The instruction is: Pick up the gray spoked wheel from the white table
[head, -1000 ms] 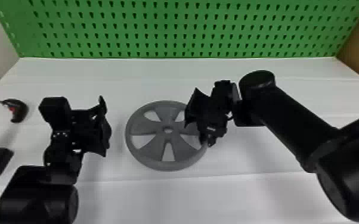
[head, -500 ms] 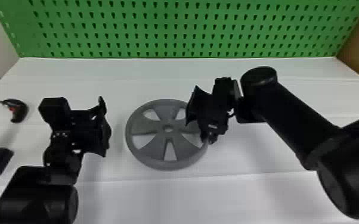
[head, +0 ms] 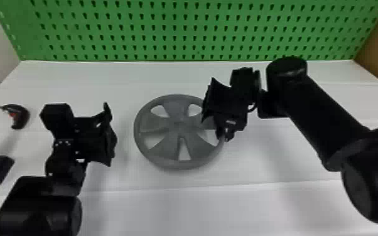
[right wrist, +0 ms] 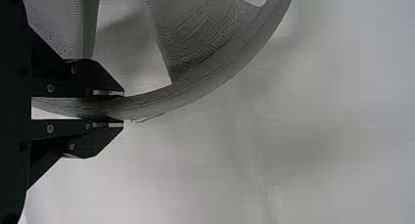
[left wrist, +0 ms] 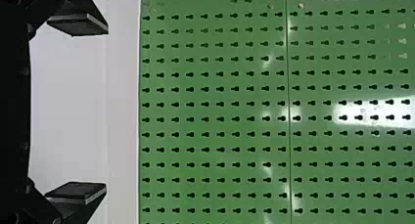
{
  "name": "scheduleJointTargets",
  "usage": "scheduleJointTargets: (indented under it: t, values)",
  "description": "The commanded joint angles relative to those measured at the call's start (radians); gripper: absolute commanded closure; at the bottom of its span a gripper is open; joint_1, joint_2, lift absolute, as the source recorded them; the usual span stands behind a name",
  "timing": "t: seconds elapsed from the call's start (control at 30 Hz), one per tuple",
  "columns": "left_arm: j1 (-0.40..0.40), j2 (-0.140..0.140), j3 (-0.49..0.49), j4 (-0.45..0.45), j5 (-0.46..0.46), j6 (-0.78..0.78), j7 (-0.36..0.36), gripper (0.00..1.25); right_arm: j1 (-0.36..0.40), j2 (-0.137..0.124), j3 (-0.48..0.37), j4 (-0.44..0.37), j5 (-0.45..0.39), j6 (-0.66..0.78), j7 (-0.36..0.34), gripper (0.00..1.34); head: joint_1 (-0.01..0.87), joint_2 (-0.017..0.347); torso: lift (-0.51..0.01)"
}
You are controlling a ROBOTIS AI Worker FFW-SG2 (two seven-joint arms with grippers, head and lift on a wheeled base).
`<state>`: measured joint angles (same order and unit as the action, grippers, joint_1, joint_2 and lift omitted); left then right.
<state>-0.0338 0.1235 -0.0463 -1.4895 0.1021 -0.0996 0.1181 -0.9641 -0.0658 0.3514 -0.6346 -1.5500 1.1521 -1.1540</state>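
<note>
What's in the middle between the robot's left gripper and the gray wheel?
Just a bare strip of white table between the left gripper and the gray spoked wheel, as the head view shows.

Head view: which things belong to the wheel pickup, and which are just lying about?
Job:
gray spoked wheel
right gripper, closed on its rim
white table

Lying about, at the left:
curved black-and-red item
larger black item with red

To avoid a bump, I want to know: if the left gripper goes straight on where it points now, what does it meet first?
The left gripper would likely meet the green board first, though depth is unclear.
</note>
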Motion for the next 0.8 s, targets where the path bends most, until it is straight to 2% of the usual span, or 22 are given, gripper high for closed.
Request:
scheduleJointTargets:
  t: [0.0, 0.27, 0.47, 0.57, 0.67, 0.77]
  values:
    - [-0.002, 0.001, 0.0, 0.0, 0.001, 0.0, 0.0, 0.15, 0.001, -0.005, -0.005, -0.005, -0.001, 0.004, -0.001, 1.11, 0.765, 0.002, -0.096]
    - [-0.003, 0.001, -0.001, 0.0, 0.001, 0.0, 0.0, 0.15, 0.004, -0.008, -0.011, -0.031, 0.031, 0.0, 0.0, 1.11, 0.765, 0.002, -0.096]
    - [0.0, 0.004, 0.0, 0.0, 0.005, 0.0, 0.0, 0.15, 0.025, -0.011, -0.038, -0.142, 0.128, -0.009, 0.0, 1.11, 0.765, 0.002, -0.096]
    - [-0.002, 0.005, -0.001, -0.002, 0.008, 0.0, 0.0, 0.15, 0.039, -0.012, -0.092, -0.191, 0.186, -0.012, 0.0, 1.12, 0.765, 0.002, -0.096]
    - [0.0, 0.005, -0.001, -0.003, 0.008, 0.0, 0.0, 0.15, 0.064, -0.023, -0.134, -0.264, 0.229, -0.019, 0.0, 1.12, 0.765, 0.002, -0.096]
    - [0.002, 0.007, -0.001, -0.005, 0.011, 0.0, 0.0, 0.15, 0.093, -0.043, -0.137, -0.352, 0.248, -0.048, 0.004, 1.12, 0.765, 0.002, -0.096]
